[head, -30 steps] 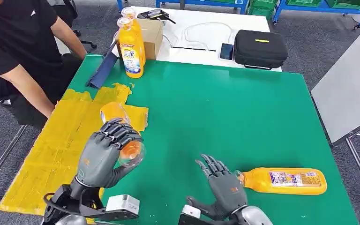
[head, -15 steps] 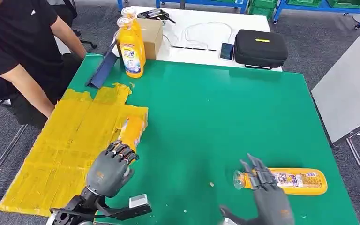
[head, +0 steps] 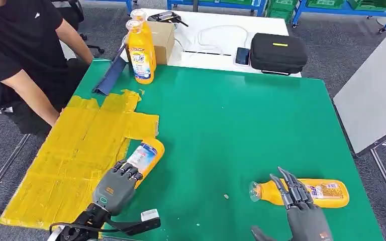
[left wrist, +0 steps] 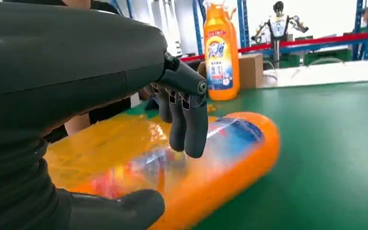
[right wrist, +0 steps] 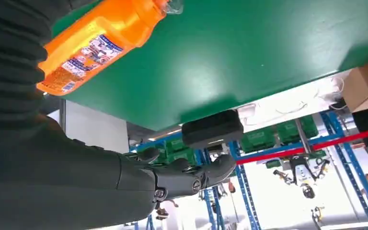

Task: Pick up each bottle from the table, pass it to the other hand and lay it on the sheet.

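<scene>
An orange bottle (head: 147, 154) (left wrist: 220, 158) lies on its side on the green table (head: 231, 125), against the near right edge of the yellow sheet (head: 75, 150). My left hand (head: 114, 187) holds its near end, fingers (left wrist: 187, 129) arched over it and thumb beneath. A second orange bottle (head: 311, 193) (right wrist: 91, 45) lies near the table's front right, cap pointing left. My right hand (head: 301, 213) hovers just in front of it with fingers spread and nothing in them.
Two upright orange bottles (head: 140, 50) stand at the far left corner beside a cardboard box (head: 163, 35) and a blue strip (head: 109, 75). A black case (head: 279, 51) lies on the white table behind. A person (head: 20, 55) sits at the left.
My left hand brought the bottle down from the air to lie at the sheet's edge. My right hand moved right, to the second bottle.
</scene>
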`<state>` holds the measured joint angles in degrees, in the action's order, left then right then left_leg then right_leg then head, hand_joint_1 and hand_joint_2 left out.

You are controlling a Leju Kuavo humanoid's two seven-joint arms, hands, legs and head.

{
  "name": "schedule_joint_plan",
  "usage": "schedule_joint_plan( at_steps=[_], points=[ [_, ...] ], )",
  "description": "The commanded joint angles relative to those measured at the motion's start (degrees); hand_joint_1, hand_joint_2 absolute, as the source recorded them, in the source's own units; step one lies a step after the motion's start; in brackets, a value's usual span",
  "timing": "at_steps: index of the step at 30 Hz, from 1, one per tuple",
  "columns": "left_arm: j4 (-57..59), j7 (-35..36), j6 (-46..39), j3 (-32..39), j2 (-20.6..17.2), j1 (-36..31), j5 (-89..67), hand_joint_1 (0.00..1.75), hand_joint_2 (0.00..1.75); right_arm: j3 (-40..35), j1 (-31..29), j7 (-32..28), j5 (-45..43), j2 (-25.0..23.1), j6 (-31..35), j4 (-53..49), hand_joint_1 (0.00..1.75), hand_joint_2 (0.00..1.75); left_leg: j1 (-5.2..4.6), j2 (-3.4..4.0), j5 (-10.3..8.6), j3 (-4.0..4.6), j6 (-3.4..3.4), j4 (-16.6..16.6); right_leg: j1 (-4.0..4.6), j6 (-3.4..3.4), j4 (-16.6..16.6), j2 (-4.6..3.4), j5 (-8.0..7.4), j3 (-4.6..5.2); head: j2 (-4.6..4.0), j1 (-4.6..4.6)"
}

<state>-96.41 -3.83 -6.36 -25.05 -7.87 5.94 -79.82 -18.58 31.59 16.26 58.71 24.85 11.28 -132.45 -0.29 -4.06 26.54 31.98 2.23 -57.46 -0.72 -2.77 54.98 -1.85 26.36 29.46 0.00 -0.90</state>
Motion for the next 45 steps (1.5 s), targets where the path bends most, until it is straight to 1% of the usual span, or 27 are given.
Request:
schedule_joint_plan(
  at_steps=[1,3,4,5,7,9,10,11,14,15,17,18,20,21,22,23,24,26,29,32,38,39,40,41,42,43,45],
  points=[
    [6.8,0.1,-1.8,-1.9,-3.6,-0.8,0.7,1.75,1.75,0.7,2.5,-0.7,0.0,0.5,2.0,2.4,0.0,1.75,0.02,0.36,0.07,-0.2,-0.15,0.1,0.06,0.1,-0.2,0.16,0.06,-0.25,0.0,0.0],
    [5.7,-0.1,-2.0,-1.9,-2.9,-1.3,0.6,1.75,1.75,0.2,1.1,-1.3,0.2,0.4,3.0,1.8,0.0,1.75,0.01,0.18,0.02,-0.07,-0.07,0.1,0.01,0.04,-0.1,0.08,0.01,-0.12,0.0,0.0],
    [5.7,-0.1,-2.0,-1.9,-2.9,-1.3,0.6,1.75,1.75,0.2,1.1,-1.3,0.2,0.4,3.0,1.8,0.0,1.75,0.02,0.32,0.03,-0.06,-0.12,0.1,0.04,0.08,-0.1,0.09,0.0,-0.1,0.0,0.0],
    [3.9,0.9,1.6,-2.3,-2.4,-2.0,0.3,1.75,1.75,-0.1,-0.5,0.6,-0.2,0.0,-1.1,1.0,0.0,1.75,0.01,0.41,0.03,-0.08,-0.17,0.1,0.04,0.12,-0.1,0.13,0.01,-0.11,0.0,-0.02],
    [5.2,0.3,-0.7,-2.1,-3.1,-1.2,0.9,1.75,1.75,0.0,0.7,-0.7,0.2,0.4,1.5,1.4,0.0,1.75,0.02,0.51,0.01,-0.01,-0.21,0.0,0.05,0.15,-0.1,0.18,-0.02,-0.03,0.0,0.0],
    [4.6,1.7,2.9,-2.4,-2.9,-1.7,0.0,1.75,1.75,-0.4,-0.3,0.3,0.2,0.1,-1.0,1.2,0.0,1.75,0.01,0.31,-0.01,0.06,-0.13,0.0,0.03,0.1,-0.1,0.14,-0.03,0.04,0.0,0.02],
    [4.8,3.2,3.9,-2.3,-2.2,-2.3,-1.2,1.75,1.75,-0.7,-1.0,-0.3,0.8,-0.3,-0.4,0.9,0.0,1.75,0.03,0.58,-0.01,0.04,-0.25,0.0,0.07,0.2,0.0,0.23,-0.02,0.03,0.0,0.0],
    [5.0,3.7,5.6,-2.2,-2.1,-2.3,-1.0,1.75,1.75,-0.9,-0.9,0.7,0.8,-0.2,-2.2,0.9,0.0,1.75,0.03,0.37,-0.01,0.08,-0.14,0.0,0.05,0.1,0.0,0.08,-0.04,0.09,0.0,0.0],
    [3.5,4.3,5.4,-2.2,-1.3,-2.6,-1.2,1.75,1.75,-1.3,-2.0,0.7,1.9,-0.7,-2.0,-0.1,0.0,1.75,0.02,0.31,-0.01,0.1,-0.13,0.0,0.04,0.09,0.0,0.11,-0.03,0.11,0.0,0.0],
    [4.3,4.7,5.4,-2.2,-2.1,-1.9,-0.6,1.75,1.75,-1.1,-0.5,1.3,2.0,-0.3,-2.1,0.4,0.0,1.75,0.02,0.4,-0.01,0.09,-0.16,0.0,0.04,0.12,0.0,0.13,-0.03,0.12,0.0,0.0],
    [3.6,4.9,-0.3,-0.2,-0.6,-0.3,-0.3,1.69,1.75,-0.8,1.0,0.5,3.8,0.4,2.7,0.4,0.0,1.75,0.0,0.33,0.01,0.0,-0.12,0.0,0.03,0.09,-0.1,0.11,-0.01,0.03,0.0,-0.02],
    [1.7,5.1,-0.5,0.7,0.2,0.6,0.2,0.0,1.75,-0.5,1.3,1.1,4.1,0.5,2.4,-0.1,0.0,1.75,0.0,0.4,0.01,-0.02,-0.17,0.1,0.03,0.12,-0.1,0.18,0.01,0.01,0.0,0.0],
    [-4.4,1.7,0.9,4.4,3.8,3.8,15.1,0.0,1.75,1.1,3.5,0.4,6.2,0.5,6.9,-2.1,0.0,1.75,0.01,0.42,0.07,0.0,-0.16,0.0,0.04,0.11,0.0,0.15,0.05,0.03,0.0,0.0],
    [-7.3,-0.1,3.8,6.8,6.3,6.1,28.0,0.0,0.0,1.1,5.3,1.0,5.0,1.9,5.6,-2.9,0.0,1.75,0.0,0.37,0.08,0.08,-0.1,-0.1,0.02,0.06,0.0,0.07,0.04,0.1,0.0,0.0],
    [-9.4,-3.0,1.5,9.2,7.1,9.0,32.9,0.0,0.0,2.1,8.7,-0.7,4.2,3.7,10.5,-2.9,0.0,1.75,0.01,0.45,0.14,0.13,-0.12,-0.1,0.04,0.08,0.1,0.1,0.1,0.14,0.0,0.0],
    [-10.5,-4.0,1.6,10.1,7.8,10.0,35.9,0.0,0.0,2.9,10.1,-1.2,3.2,3.8,12.6,-2.7,0.0,1.75,0.0,0.44,0.17,0.17,-0.08,-0.2,0.02,0.06,0.1,0.04,0.11,0.17,0.0,-0.02],
    [-13.5,-6.1,0.9,12.3,9.5,11.8,39.5,0.0,0.0,4.1,13.1,-0.8,-1.1,5.6,13.8,-2.7,0.0,1.75,-0.03,0.52,0.23,0.11,-0.1,-0.2,0.01,0.07,0.1,0.07,0.18,0.12,0.0,-0.02],
    [-17.3,-7.4,0.5,14.3,11.8,12.6,39.5,0.0,0.0,6.2,16.8,1.5,-1.6,8.4,13.9,-2.9,0.0,1.75,-0.01,0.19,0.11,0.24,-0.02,-0.1,-0.01,0.01,0.0,0.08,0.08,0.2,0.0,0.0],
    [-21.8,-8.6,1.1,16.2,14.4,12.8,42.2,0.0,0.0,9.1,22.1,4.1,-2.1,13.0,15.3,-2.5,0.0,1.75,-0.04,0.28,0.14,0.46,-0.05,-0.2,-0.04,0.04,0.1,0.11,0.1,0.42,0.0,0.0],
    [-23.6,-9.2,3.2,17.3,15.2,13.3,46.6,0.0,0.0,9.9,26.5,6.1,-3.6,16.9,18.7,-1.9,0.0,1.75,-0.12,0.28,0.16,0.42,-0.04,-0.2,-0.09,0.05,0.1,0.13,0.12,0.4,0.0,0.0],
    [-23.1,-9.4,3.2,17.4,15.4,13.3,46.7,0.0,0.0,9.5,26.7,6.6,-3.5,17.5,19.2,-1.9,0.0,1.75,-0.14,0.44,0.12,0.29,-0.06,0.0,-0.09,0.08,0.0,0.07,0.05,0.45,0.0,0.0],
    [-23.0,-10.2,3.9,17.6,15.7,13.4,49.2,0.0,0.0,8.5,26.6,9.2,-3.0,18.9,18.2,-1.9,0.0,1.75,-0.16,0.37,0.11,0.23,-0.04,0.0,-0.11,0.06,0.0,0.08,0.05,0.44,0.0,-0.02],
    [-23.6,-10.5,6.1,18.2,16.1,13.6,53.9,0.0,0.0,4.7,28.8,14.7,-4.7,25.8,22.1,-1.9,0.0,1.75,-0.13,0.47,0.13,0.15,-0.1,0.0,-0.07,0.1,0.0,0.14,0.07,0.41,0.0,-0.02],
    [-23.9,-10.3,7.9,18.1,16.0,13.7,57.7,0.0,0.0,1.8,30.7,21.6,-1.9,31.6,26.2,-1.1,0.0,1.75,-0.15,0.4,0.13,0.12,-0.02,0.0,-0.09,0.04,0.0,0.03,0.06,0.68,0.0,-0.02],
    [-24.1,-10.2,8.5,18.3,16.0,13.7,58.9,0.0,0.0,0.9,31.2,23.7,-0.5,33.2,27.6,-0.9,0.0,1.75,-0.16,0.39,0.14,0.17,0.02,-0.1,-0.11,0.0,0.0,-0.06,0.06,0.77,0.0,0.0],
    [-24.3,-9.2,11.7,18.0,15.3,14.0,66.7,0.0,0.0,4.9,36.4,23.7,-0.9,33.3,28.7,0.3,0.0,1.75,-0.18,0.56,0.18,0.19,-0.01,-0.1,-0.11,0.01,0.1,-0.11,0.08,0.8,0.0,-0.04],
    [-25.9,-7.2,13.7,17.2,12.9,16.7,75.0,0.0,0.0,9.8,41.0,23.7,-2.8,32.5,28.7,0.4,0.0,1.75,-0.2,0.49,0.17,0.25,-0.01,-0.1,-0.14,0.01,0.0,0.04,0.11,0.39,0.0,-0.07]
  ],
)
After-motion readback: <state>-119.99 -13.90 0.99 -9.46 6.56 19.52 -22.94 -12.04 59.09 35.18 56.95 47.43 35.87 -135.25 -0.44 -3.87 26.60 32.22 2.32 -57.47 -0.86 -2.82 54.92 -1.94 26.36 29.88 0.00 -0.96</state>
